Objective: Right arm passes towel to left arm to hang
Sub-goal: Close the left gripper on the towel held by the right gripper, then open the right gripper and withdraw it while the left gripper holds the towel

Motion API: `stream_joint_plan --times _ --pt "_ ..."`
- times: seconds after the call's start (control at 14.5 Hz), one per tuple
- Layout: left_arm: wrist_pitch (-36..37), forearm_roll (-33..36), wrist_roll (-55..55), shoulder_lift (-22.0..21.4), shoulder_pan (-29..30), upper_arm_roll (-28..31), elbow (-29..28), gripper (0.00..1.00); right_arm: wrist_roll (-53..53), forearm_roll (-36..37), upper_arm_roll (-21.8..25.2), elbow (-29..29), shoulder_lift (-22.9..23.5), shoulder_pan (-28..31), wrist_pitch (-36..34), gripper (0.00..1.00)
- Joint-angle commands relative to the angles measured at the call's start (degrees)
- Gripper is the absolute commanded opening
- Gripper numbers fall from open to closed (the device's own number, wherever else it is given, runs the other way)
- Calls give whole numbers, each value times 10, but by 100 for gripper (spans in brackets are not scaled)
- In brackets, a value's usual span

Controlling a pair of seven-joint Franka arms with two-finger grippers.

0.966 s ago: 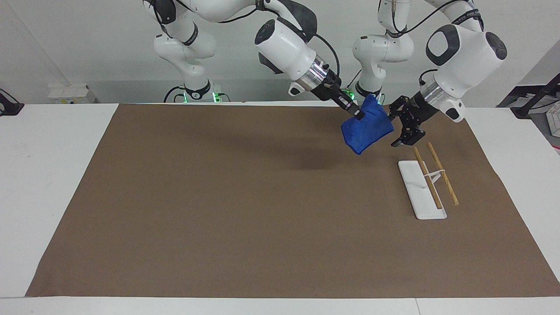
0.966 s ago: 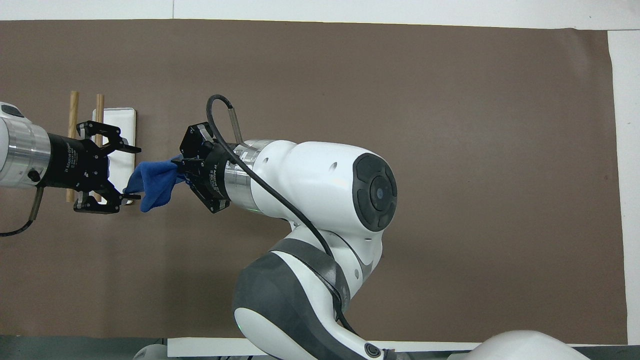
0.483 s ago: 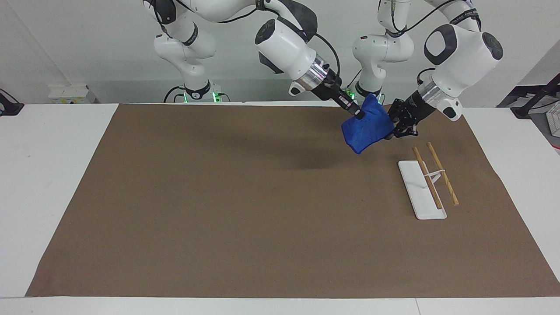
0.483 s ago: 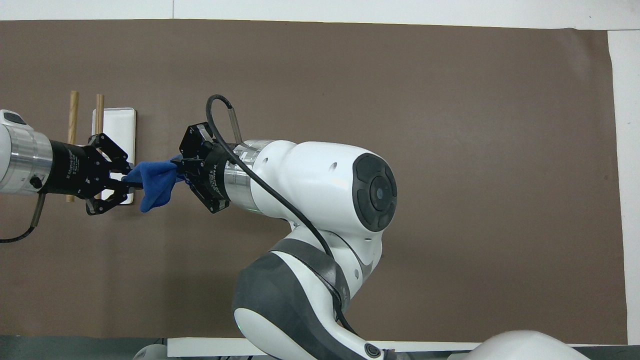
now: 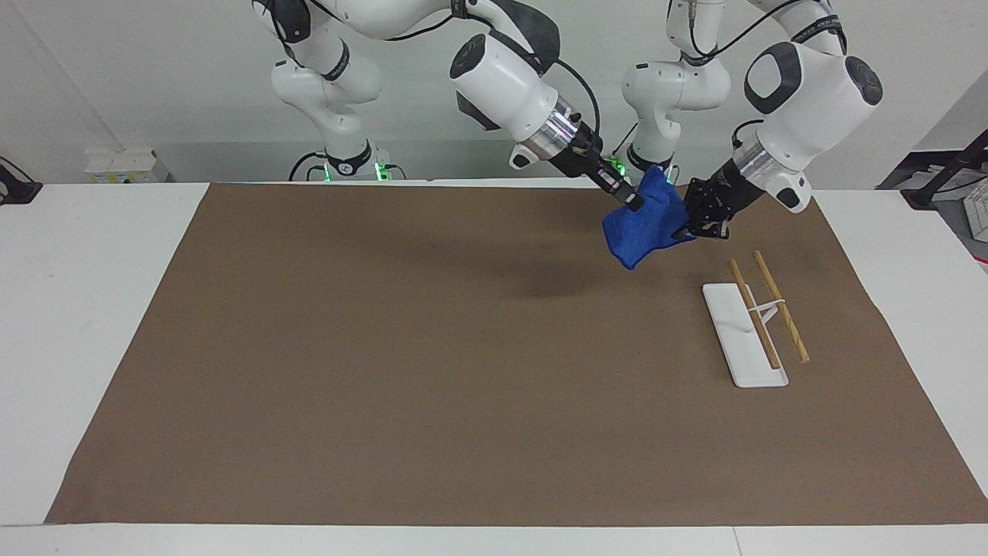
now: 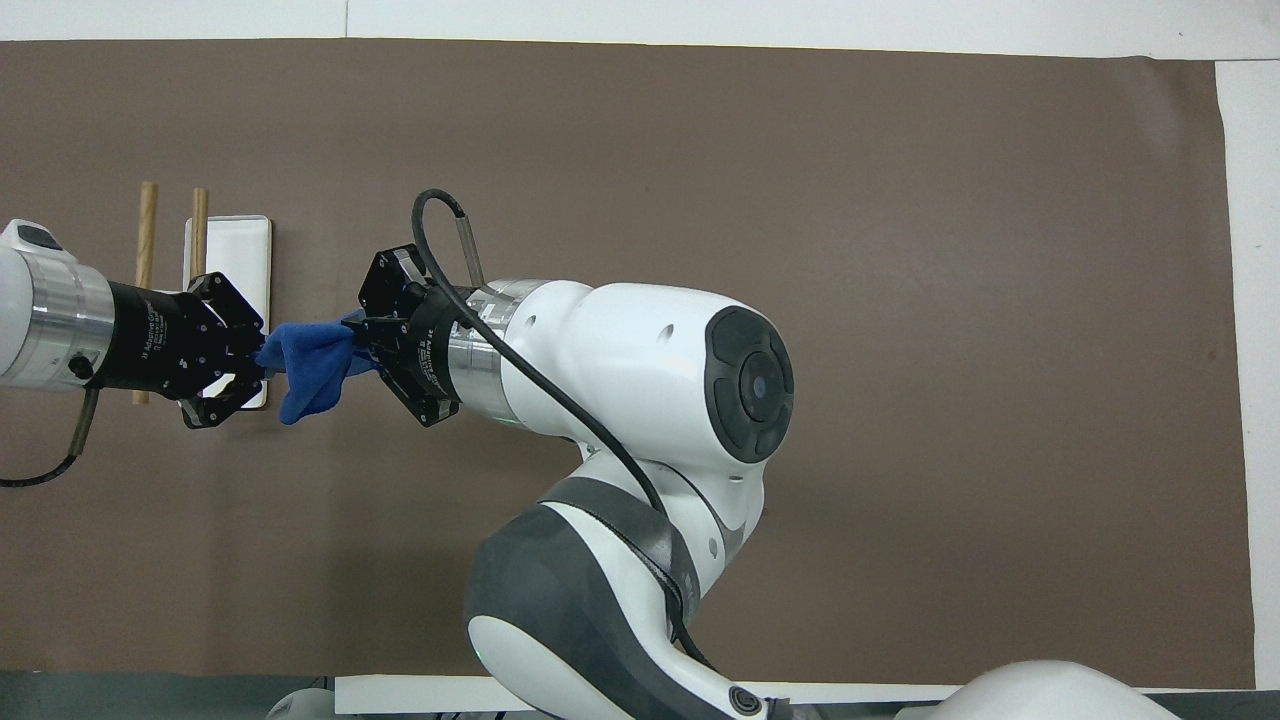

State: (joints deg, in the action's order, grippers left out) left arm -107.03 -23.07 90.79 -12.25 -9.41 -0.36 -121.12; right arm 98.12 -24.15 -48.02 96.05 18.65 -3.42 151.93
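Since a second ago the left gripper [image 5: 685,230] has clamped onto the small royal-blue terry towel [image 5: 642,224], which the right gripper [image 5: 631,202] grips too (both pinching it), up over the brown mat [image 5: 432,363] near the white rack [image 5: 742,332].

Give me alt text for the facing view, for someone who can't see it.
Two white robot arms hold a blue towel between them in the air, the right gripper and left gripper each shut on it. On the brown mat nearby stands a white rack with two wooden rods.
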Motion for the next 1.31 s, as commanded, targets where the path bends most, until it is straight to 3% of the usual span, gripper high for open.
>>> stream_joint_plan --times 0.0,0.07,0.14,0.21,0.28,0.34,0.69,1.03,1.24 --pt "-9 -7 -9 -16 -9 6 -16 0 0 -5 -11 -9 10 6 0 1" --pt "-9 -7 -10 -16 -9 6 -16 0 1 -6 -11 -9 10 8 -2 16" --pt "-10 -7 -13 -16 -9 6 -16 0 -1 -6 -11 -7 10 8 -3 47" --pt "-11 -7 -17 -16 -9 6 -16 0 -4 -5 -11 -6 9 9 -2 70" --pt "-11 -7 -18 -16 -9 6 -15 0 -6 -5 -10 -6 7 10 -3 90" --pt "-13 -7 -21 -16 -9 6 -14 0 -13 -2 -8 -5 5 10 -2 99" --pt "-72 -7 -138 5 -8 6 11 0 -166 -2 18 19 -15 13 -5 99" --pt "-78 0 -360 28 -2 8 47 0 -595 -2 88 110 -71 36 -10 99" --pt "-64 49 -429 60 -2 9 111 0 -715 -1 167 117 -98 36 -120 99"
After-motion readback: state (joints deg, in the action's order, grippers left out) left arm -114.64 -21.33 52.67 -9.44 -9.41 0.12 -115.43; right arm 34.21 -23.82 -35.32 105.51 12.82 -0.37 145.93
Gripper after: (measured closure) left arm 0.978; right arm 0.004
